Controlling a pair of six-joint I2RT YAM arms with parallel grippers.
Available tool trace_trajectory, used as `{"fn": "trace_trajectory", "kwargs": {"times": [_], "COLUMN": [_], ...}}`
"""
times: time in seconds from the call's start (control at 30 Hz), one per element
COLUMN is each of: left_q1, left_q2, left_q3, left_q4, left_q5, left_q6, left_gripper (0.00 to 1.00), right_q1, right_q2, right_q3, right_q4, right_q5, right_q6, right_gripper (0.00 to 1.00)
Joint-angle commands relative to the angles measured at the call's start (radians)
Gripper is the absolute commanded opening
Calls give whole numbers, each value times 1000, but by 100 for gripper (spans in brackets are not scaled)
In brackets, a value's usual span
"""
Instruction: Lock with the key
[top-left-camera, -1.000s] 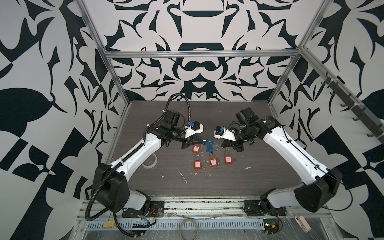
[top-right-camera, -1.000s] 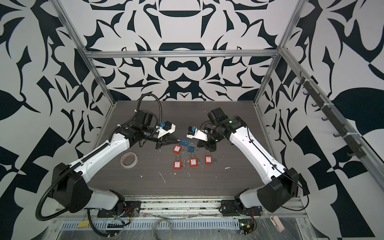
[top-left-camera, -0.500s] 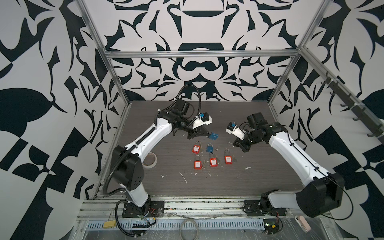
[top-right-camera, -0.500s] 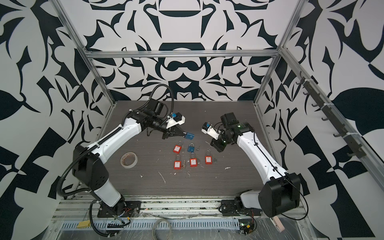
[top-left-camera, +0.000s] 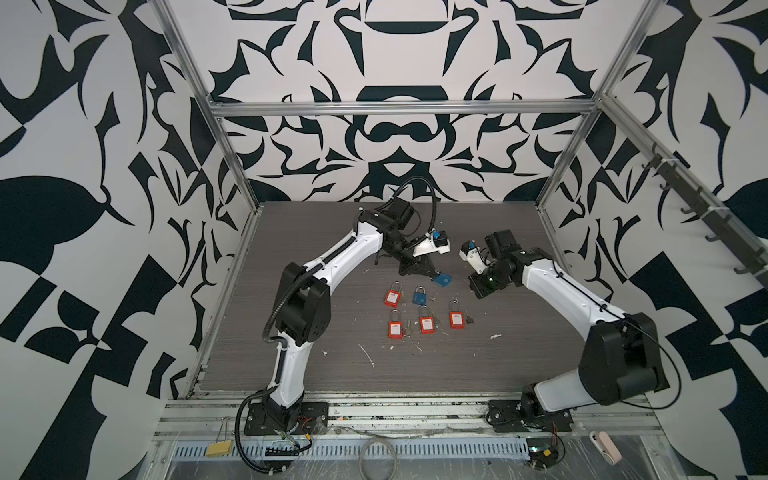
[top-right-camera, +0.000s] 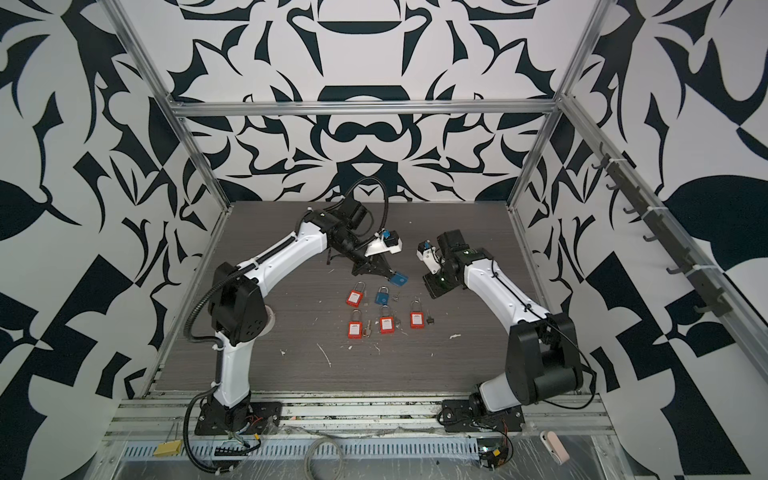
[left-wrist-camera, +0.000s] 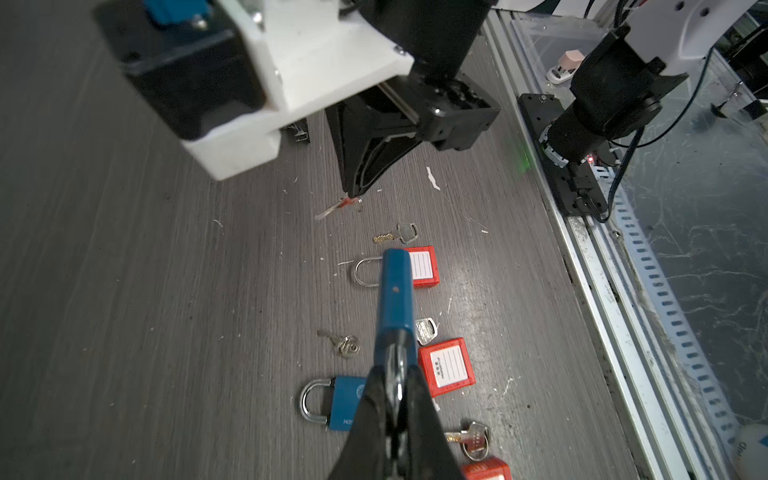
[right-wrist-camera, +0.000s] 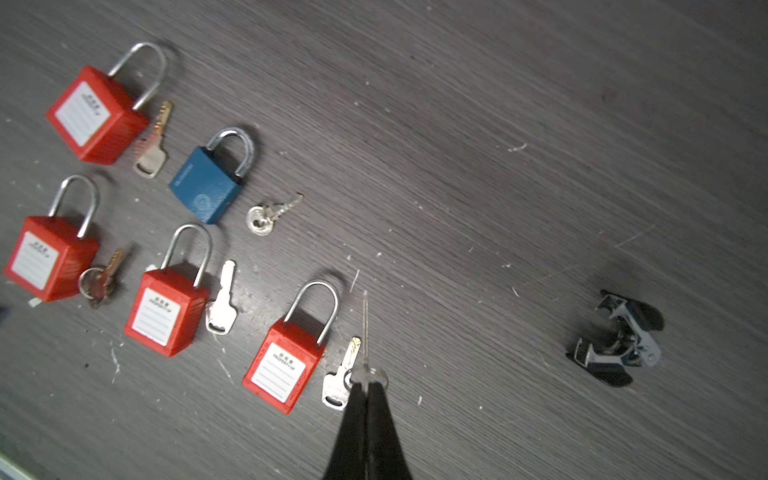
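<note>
From a top view: holds the blue padlock (top-left-camera: 443, 281) in the left gripper (top-left-camera: 434, 275), aloft just behind the red padlocks (top-left-camera: 427, 325). From the left wrist: clamps on the shackle, long axis straight out from the jaws, base aimed roughly at the right gripper (left-wrist-camera: 352, 192). From the right wrist: pinches the key (right-wrist-camera: 365, 328), fully closed, blade pointing straight ahead. Seems mid-alignment; next needs blade and keyhole on one line.

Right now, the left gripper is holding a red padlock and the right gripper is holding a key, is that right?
Not quite: the padlock in the left gripper is blue, not red. The left wrist view shows its blue body sticking out past the closed fingers. The rest stands: the right gripper is holding a key.
</note>
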Motion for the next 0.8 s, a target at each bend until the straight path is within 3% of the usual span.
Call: {"fn": "trace_trajectory", "kwargs": {"times": [0.0,0.6,0.77], "left_q1": [-27,-60,-66], "left_q2": [50,186,226], "left_q3": [79,166,204], "left_q4": [-86,-74,-76], "left_q5": [0,-41,-59], "left_q6": [27,17,32], "left_gripper": [0,0,0], "right_q1": [-7,-37,-41], "right_q2": [26,169,150], "right_q3": [-2,-30,-42], "right_q4": [23,104,114], "right_q5": [40,69,88], "right_q6": [97,197,188], "right_gripper": [0,0,18]}}
